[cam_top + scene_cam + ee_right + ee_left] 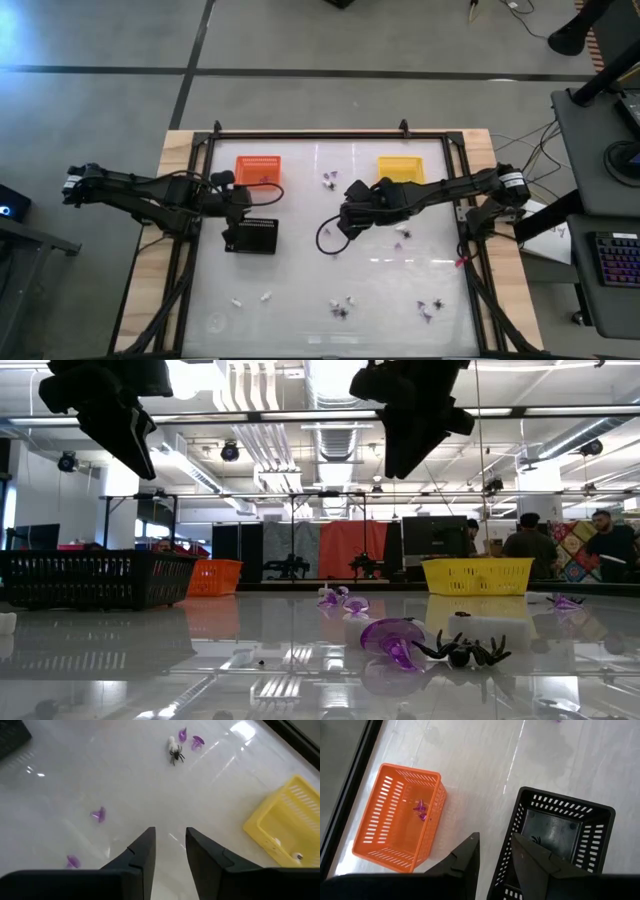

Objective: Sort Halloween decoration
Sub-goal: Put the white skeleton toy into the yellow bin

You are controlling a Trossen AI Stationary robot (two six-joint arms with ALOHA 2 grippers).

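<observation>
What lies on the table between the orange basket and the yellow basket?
Between the orange basket and yellow basket: one small cluster of two purple trinkets, a white piece and a black spider, seen in the high view.

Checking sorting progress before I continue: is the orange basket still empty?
No, the left wrist view shows a small purple trinket lying inside the orange basket.
</observation>
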